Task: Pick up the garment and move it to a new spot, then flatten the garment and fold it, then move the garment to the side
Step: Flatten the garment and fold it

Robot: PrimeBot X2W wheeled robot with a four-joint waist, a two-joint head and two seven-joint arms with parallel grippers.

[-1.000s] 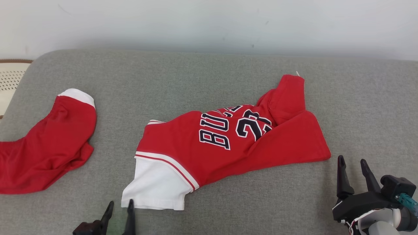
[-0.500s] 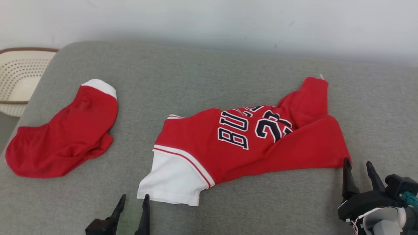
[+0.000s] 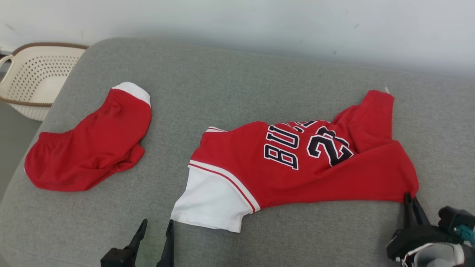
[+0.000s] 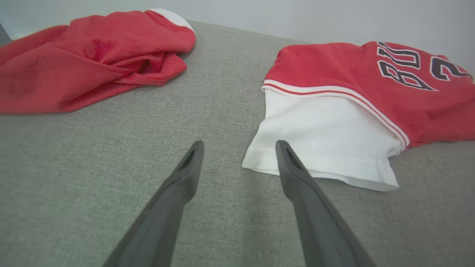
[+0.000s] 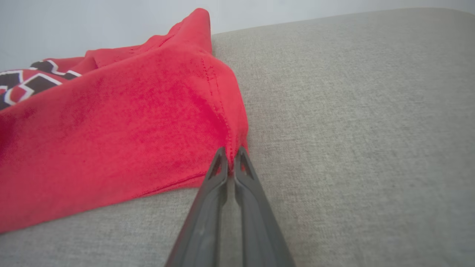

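Note:
A red jersey (image 3: 297,163) with dark lettering and a white sleeve (image 3: 211,204) lies crumpled on the grey cushion (image 3: 237,85). My right gripper (image 3: 409,195) is shut on the jersey's near right corner (image 5: 232,148), its fingertips pinching the red hem. My left gripper (image 3: 156,223) stands open just short of the white sleeve (image 4: 326,141), with its right finger (image 4: 293,167) at the sleeve's edge and nothing between the fingers.
A second red garment (image 3: 89,148) with a white band lies bunched at the left of the cushion. A cream perforated basket (image 3: 33,79) stands off the cushion's far left corner. A pale wall runs along the back.
The camera has swung left, shifting the whole scene rightward. My right gripper went from open beside the jersey's corner to shut on it. The left gripper stayed open near the sleeve.

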